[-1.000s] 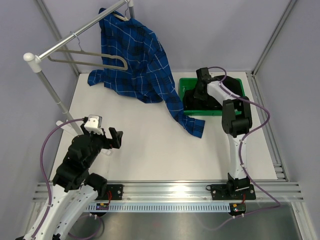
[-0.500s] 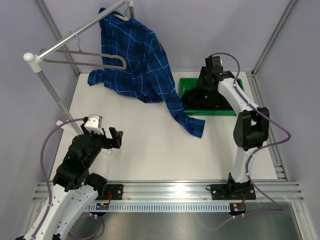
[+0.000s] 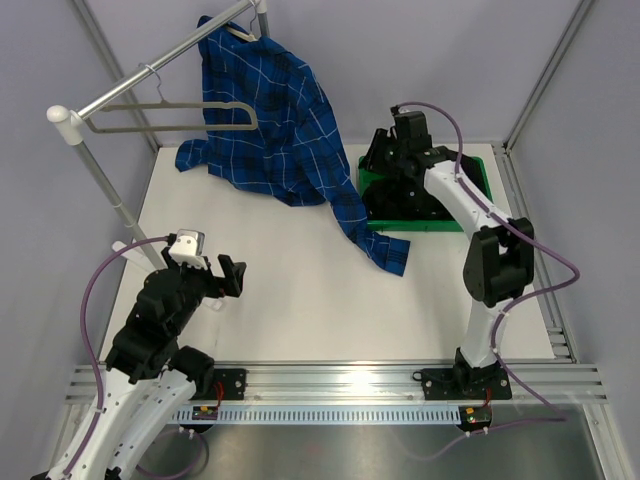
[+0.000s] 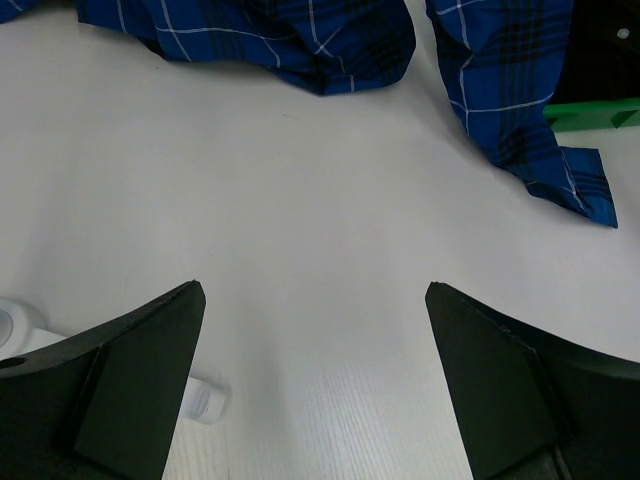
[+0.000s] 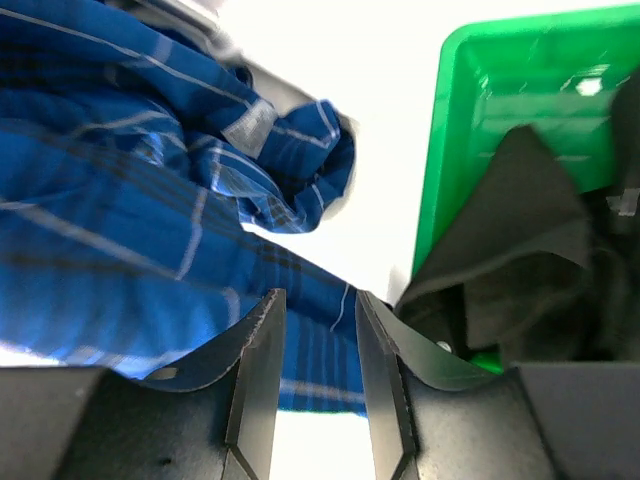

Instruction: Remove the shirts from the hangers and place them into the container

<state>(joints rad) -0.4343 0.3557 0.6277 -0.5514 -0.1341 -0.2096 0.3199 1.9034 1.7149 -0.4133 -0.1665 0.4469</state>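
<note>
- Top external: plaid shirt (image 3: 270, 110) hung on its hanger (image 3: 238, 33), its hem and one sleeve trailing on the table (image 3: 300, 290). Black shirt (image 3: 400, 200) lay in the tray (image 3: 478, 168).
- Right gripper (image 5: 320, 300) hovered at the tray's left rim, jaws narrowly parted and empty. Left gripper (image 4: 312, 290) was wide and empty.
- Risk: tugging the plaid sideways could drag the hanger off the rail (image 3: 150, 85).

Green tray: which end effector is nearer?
Right. The right end effector hangs over the green tray, at its left edge; the left end effector sits far off toward the front-left.
</note>
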